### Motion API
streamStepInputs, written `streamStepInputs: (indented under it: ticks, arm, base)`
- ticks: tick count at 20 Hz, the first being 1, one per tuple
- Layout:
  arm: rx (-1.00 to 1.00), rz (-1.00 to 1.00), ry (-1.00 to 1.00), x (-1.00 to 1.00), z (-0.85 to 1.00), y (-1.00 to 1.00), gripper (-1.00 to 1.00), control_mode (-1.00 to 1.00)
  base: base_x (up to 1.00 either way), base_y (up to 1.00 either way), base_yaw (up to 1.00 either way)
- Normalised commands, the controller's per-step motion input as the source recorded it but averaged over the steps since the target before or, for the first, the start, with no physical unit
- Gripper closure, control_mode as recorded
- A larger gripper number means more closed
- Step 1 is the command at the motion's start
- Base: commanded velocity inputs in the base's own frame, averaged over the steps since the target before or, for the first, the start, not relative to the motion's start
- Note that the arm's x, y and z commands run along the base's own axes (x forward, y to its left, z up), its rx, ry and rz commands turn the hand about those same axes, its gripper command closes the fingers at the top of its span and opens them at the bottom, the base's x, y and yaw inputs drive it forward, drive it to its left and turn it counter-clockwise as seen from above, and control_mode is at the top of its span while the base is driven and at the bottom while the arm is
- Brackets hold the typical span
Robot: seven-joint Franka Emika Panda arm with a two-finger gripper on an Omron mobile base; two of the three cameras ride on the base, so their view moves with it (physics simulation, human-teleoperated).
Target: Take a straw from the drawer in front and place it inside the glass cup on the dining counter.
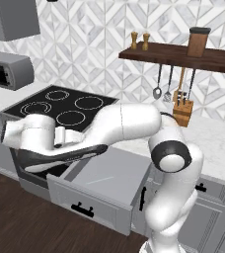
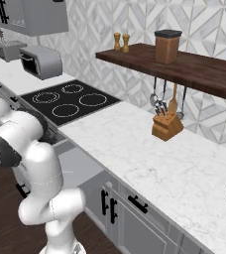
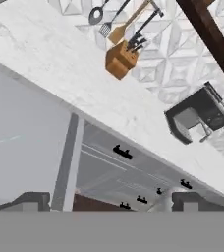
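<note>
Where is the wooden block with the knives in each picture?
Left base view: the knife block stands right of centre, on the marble worktop under the shelf.
Right base view: knife block, right of centre, below the hanging utensils.
Hand view: knife block, near the top, tilted.
Shared landmark: the hanging utensils above it.

no readable text, no labels, no brands, no numbers, no signs

Drawer [image 1: 109, 180] pulled open below the marble worktop, just right of the stove; wide, shallow, light grey, framed front panel with small black bar handle. Inside floor looks flat and grey. Straw [image 3: 3, 141] lies flat on the drawer floor, a very thin pale translucent line, faint, seen in hand view.
</note>
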Motion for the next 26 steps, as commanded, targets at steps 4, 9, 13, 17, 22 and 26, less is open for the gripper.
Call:
streamStepInputs:
  ticks: [4,9,13,17,22,26]
  arm:
    - [0.99,-0.28,-0.50,-0.24,-0.02,-0.56,-1.00,-1.00]
    - [0.89,-0.09,-0.30,-0.65,0.00,-0.99,-1.00,-1.00]
    - [0.66,-0.09,-0.05,-0.18,0.12,-1.00,-1.00,-1.00]
    - [0.35,-0.07,0.08,0.14,-0.14,-0.68,-1.00,-1.00]
    - [0.02,0.00,0.19,0.59,-0.43,-0.20,-1.00,-1.00]
    - [0.00,-0.02,0.26,0.81,-0.19,-0.03,-1.00,-1.00]
  base:
    - [0.00,0.00,0.00]
    - [0.00,0.00,0.00]
    - [0.00,0.00,0.00]
    - [0.00,0.00,0.00]
    - [0.00,0.00,0.00]
    - [0.00,0.00,0.00]
